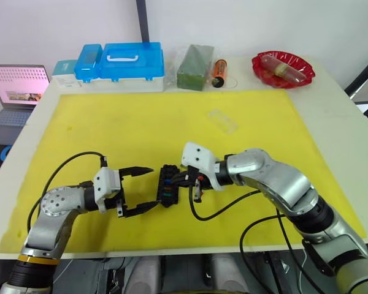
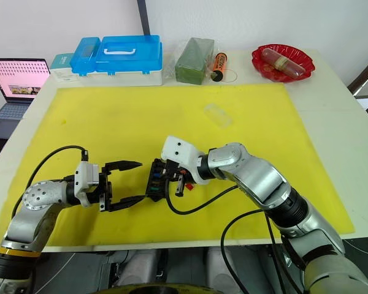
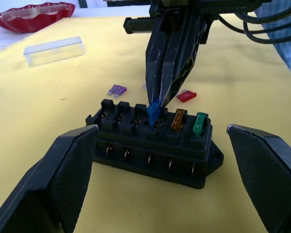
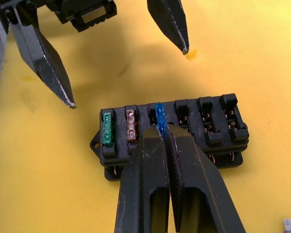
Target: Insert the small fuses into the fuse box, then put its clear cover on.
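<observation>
The right gripper (image 4: 162, 130) pinches a blue fuse (image 3: 153, 111) standing in the fuse box (image 3: 155, 145), beside seated orange (image 3: 177, 119) and green (image 3: 200, 123) fuses. The left gripper (image 1: 144, 188) is wide open and empty, its fingers pointing at the box from the left

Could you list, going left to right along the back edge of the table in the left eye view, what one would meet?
Laptop → small blue-lidded box → large blue-lidded case → wrapped green block → orange cylinder → red dish.
</observation>
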You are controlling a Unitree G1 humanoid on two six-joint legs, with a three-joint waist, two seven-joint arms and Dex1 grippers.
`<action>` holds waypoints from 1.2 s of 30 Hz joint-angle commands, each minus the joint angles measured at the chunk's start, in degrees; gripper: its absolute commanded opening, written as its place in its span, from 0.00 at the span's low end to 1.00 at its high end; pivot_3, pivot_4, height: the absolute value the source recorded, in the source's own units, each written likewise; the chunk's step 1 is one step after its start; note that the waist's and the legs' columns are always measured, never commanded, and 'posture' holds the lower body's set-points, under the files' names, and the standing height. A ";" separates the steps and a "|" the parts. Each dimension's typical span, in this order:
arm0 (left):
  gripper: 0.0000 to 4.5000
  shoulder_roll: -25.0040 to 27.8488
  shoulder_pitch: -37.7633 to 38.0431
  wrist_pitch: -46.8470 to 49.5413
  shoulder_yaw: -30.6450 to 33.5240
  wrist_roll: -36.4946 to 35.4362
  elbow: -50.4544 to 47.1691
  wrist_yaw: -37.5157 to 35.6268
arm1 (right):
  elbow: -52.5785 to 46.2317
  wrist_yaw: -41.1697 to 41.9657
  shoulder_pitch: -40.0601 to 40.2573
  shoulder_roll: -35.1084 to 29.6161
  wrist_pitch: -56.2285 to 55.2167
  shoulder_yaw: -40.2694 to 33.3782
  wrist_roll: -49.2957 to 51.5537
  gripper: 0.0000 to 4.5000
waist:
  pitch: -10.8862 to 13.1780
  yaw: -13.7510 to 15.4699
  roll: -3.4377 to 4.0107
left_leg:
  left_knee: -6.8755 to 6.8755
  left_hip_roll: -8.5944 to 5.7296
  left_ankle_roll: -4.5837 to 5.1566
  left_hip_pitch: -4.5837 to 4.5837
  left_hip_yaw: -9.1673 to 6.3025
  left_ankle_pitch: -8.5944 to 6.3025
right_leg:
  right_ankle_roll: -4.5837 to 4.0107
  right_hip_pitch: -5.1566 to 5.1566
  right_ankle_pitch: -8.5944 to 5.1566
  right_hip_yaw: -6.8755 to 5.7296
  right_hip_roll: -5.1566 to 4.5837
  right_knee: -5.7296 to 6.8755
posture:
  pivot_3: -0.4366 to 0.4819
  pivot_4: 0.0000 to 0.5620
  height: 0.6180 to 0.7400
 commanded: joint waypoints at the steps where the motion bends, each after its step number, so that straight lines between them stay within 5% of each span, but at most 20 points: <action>1: 0.99 0.66 -0.18 0.35 0.21 -0.17 -2.14 0.35 | -0.01 1.48 -0.64 -0.69 -1.19 0.56 -0.80 0.00 | 0.00 0.03 0.00 | 0.00 0.00 0.00 0.00 0.00 0.00 | 0.00 0.00 0.00 0.00 0.00 0.00 | 0.48 0.27 1.00; 35: 0.99 -0.13 0.96 -0.53 -0.22 1.24 -2.52 2.21 | 1.12 6.42 -1.42 -1.27 -6.21 3.07 -6.22 0.00 | 0.00 0.03 0.00 | 0.01 -0.01 0.00 0.01 0.00 0.00 | 0.00 0.01 0.00 0.00 0.00 0.01 | 0.48 0.27 1.00; 36: 1.00 -0.11 1.11 -0.68 -0.19 1.27 -2.47 2.18 | 1.25 6.48 -1.41 -1.19 -6.32 3.01 -6.27 0.05 | 0.00 0.03 0.00 | 0.01 -0.01 0.00 0.01 0.00 0.00 | 0.00 0.01 0.00 0.00 0.00 0.01 | 0.48 0.27 1.00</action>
